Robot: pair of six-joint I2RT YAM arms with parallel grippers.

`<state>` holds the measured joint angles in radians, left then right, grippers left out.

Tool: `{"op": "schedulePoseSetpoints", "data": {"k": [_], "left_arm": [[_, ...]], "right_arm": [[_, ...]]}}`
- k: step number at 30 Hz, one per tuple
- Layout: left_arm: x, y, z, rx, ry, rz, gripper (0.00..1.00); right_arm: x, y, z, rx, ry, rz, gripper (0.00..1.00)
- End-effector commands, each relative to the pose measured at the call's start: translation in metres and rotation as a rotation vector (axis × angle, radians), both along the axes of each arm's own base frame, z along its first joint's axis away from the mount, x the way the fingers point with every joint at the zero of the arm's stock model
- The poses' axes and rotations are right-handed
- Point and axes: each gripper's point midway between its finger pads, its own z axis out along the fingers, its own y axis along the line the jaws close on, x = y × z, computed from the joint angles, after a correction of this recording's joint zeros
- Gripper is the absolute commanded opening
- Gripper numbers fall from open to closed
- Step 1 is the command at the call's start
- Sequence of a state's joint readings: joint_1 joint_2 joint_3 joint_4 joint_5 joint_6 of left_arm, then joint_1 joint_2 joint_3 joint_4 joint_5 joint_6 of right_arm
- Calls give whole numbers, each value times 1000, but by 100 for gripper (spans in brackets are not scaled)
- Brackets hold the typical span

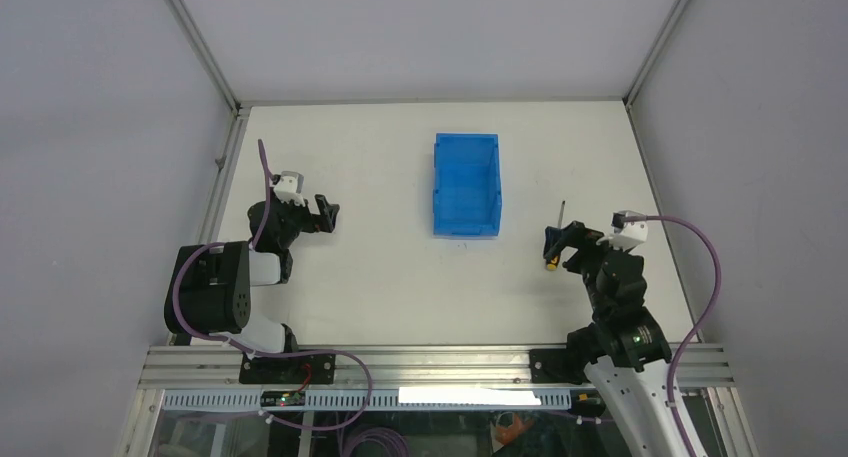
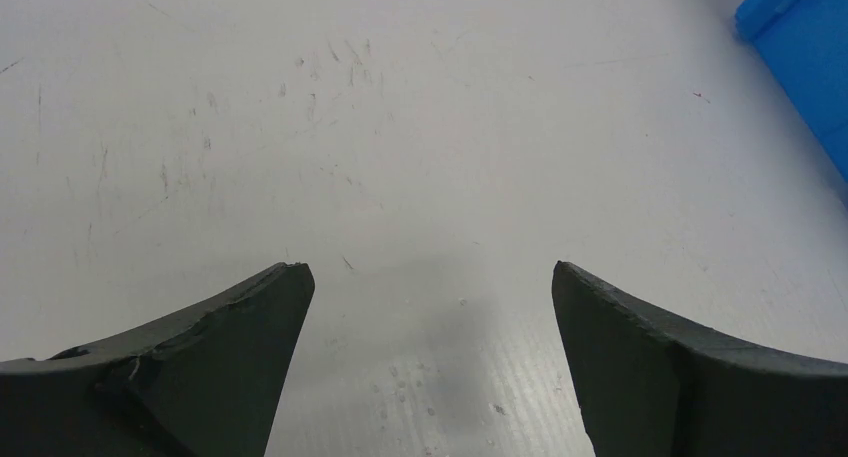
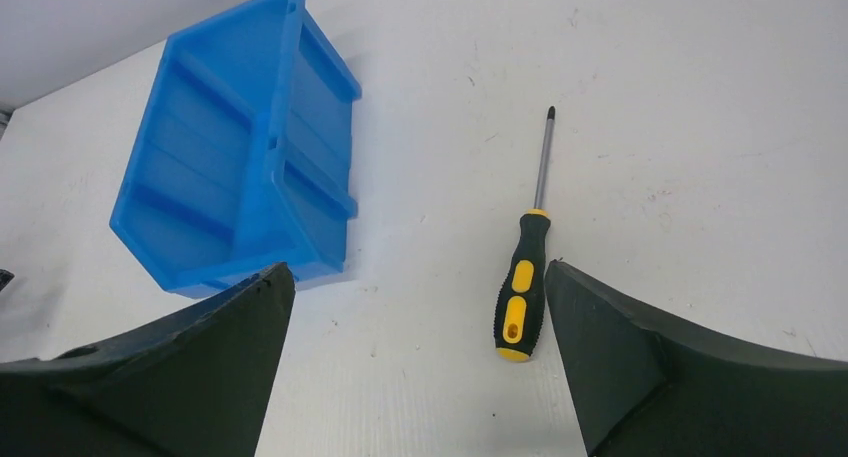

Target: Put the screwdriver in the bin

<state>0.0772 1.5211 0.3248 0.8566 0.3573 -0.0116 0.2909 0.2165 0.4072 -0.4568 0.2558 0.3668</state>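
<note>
The screwdriver (image 3: 521,297) lies flat on the white table, yellow-and-black handle toward me and thin shaft pointing away; in the top view the screwdriver (image 1: 556,239) lies right of the bin. The blue bin (image 1: 467,184) stands upright and empty at the table's middle; it also shows in the right wrist view (image 3: 240,177). My right gripper (image 3: 415,277) is open well above the table, the handle lying close to its right finger, not touched. In the top view the right gripper (image 1: 568,241) sits over the handle end. My left gripper (image 2: 430,277) is open and empty over bare table.
Grey walls and metal frame rails enclose the white table (image 1: 380,277). A corner of the bin (image 2: 800,47) shows at the upper right of the left wrist view. The left gripper (image 1: 325,213) rests at the table's left side, far from the bin.
</note>
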Motion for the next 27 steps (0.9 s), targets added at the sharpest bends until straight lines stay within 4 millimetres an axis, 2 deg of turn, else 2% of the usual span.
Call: {"op": "schedulePoseSetpoints", "data": {"k": [1, 4, 6, 9, 12, 13, 14, 15, 16, 18, 21, 24, 27], "left_arm": [[10, -2, 20, 7, -75, -9, 99], [10, -2, 20, 8, -77, -9, 99], [10, -2, 20, 8, -77, -9, 99], [10, -2, 20, 7, -75, -9, 99], [10, -2, 20, 7, -75, -9, 99], [10, -2, 20, 7, -76, -10, 99], [10, -2, 20, 7, -76, -9, 99], [9, -2, 20, 7, -75, -9, 99], [10, -2, 20, 7, -76, -9, 99], [9, -2, 19, 7, -75, -10, 99], [10, -2, 20, 7, -76, -10, 99], [9, -2, 19, 7, -73, -10, 99], [9, -3, 19, 7, -74, -11, 99]], "right_arm": [[2, -8, 14, 31, -61, -58, 99], [2, -12, 38, 63, -119, -88, 99], [2, -6, 55, 50, -152, -42, 99], [5, -4, 89, 32, -208, -19, 99], [18, -17, 104, -24, -97, -110, 99], [23, -23, 120, -43, -59, -154, 99], [27, -28, 120, -73, 12, -186, 99], [33, -30, 111, -115, 108, -202, 99], [39, -30, 123, -128, 150, -215, 99], [50, -32, 122, -175, 273, -248, 99], [66, -39, 107, -225, 432, -280, 99], [81, -31, 70, -170, 612, -204, 99], [89, -29, 13, -136, 785, -144, 99]]}}
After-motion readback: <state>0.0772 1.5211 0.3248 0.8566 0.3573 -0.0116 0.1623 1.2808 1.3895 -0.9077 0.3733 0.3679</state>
